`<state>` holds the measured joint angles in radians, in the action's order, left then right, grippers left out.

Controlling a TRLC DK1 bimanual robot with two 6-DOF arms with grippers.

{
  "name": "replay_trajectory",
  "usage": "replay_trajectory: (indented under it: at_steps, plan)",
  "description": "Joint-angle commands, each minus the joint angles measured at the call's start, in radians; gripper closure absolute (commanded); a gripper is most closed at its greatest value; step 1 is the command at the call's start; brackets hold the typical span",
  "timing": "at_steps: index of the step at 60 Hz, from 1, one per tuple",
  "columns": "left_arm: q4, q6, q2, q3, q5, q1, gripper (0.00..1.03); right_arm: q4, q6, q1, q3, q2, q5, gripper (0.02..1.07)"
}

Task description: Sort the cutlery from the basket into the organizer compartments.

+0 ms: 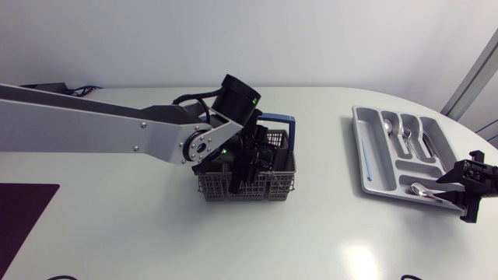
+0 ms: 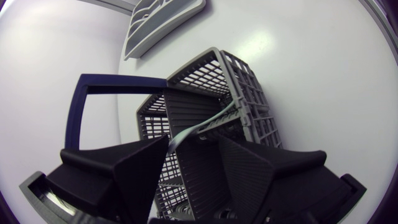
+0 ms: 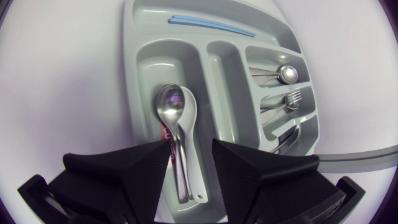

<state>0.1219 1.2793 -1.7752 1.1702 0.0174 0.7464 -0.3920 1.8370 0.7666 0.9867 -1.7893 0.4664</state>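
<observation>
The grey cutlery basket [image 1: 233, 187] with a blue handle [image 1: 280, 119] stands mid-table. My left gripper [image 1: 253, 159] is lowered into it. In the left wrist view the basket [image 2: 249, 93] lies under the gripper [image 2: 189, 155], whose fingers stand apart around a thin pale utensil handle [image 2: 202, 126] that leans out of a compartment; only one finger seems to touch it. My right gripper [image 1: 454, 190] hovers over the near end of the grey organizer [image 1: 366, 148]. It is open [image 3: 189, 152] above a metal spoon [image 3: 169, 106] and a white spoon [image 3: 188, 124] lying in one compartment.
A light blue stick [image 3: 211, 26] lies in the organizer's long side compartment. The smaller compartments hold a small spoon [image 3: 283, 73], a fork [image 3: 289, 99] and other metal pieces. A dark mat [image 1: 23, 218] sits at the table's left front edge.
</observation>
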Motion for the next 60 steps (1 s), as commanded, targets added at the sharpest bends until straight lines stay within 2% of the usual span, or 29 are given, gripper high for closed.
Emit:
replay_trajectory:
  at_steps: [1,4,8,25,35,46,60]
  plan:
    - [-0.015,-0.005,-0.030,0.022,0.012,0.002,0.57,0.004,0.007,0.000,-0.040,0.030,0.000,0.42]
    - [-0.022,0.003,-0.032,0.019,0.027,0.005,0.58,0.004,0.008,0.002,-0.051,0.039,0.002,0.42]
    - [-0.039,0.012,-0.032,0.009,0.042,0.008,0.58,0.004,0.010,0.007,-0.060,0.053,0.008,0.37]
    - [-0.246,0.126,-0.027,-0.101,0.107,0.027,0.61,-0.004,0.010,0.017,-0.085,0.087,0.040,0.34]
    - [-0.240,0.147,-0.027,-0.104,0.107,0.022,0.67,-0.008,0.008,0.022,-0.118,0.143,0.061,0.33]
    - [-0.234,0.147,-0.030,-0.103,0.107,0.021,0.73,-0.077,-0.001,0.016,-0.186,0.281,0.118,0.31]
    - [-0.229,0.147,-0.036,-0.103,0.107,0.025,0.79,-0.271,-0.041,-0.055,-0.263,0.505,0.218,0.27]
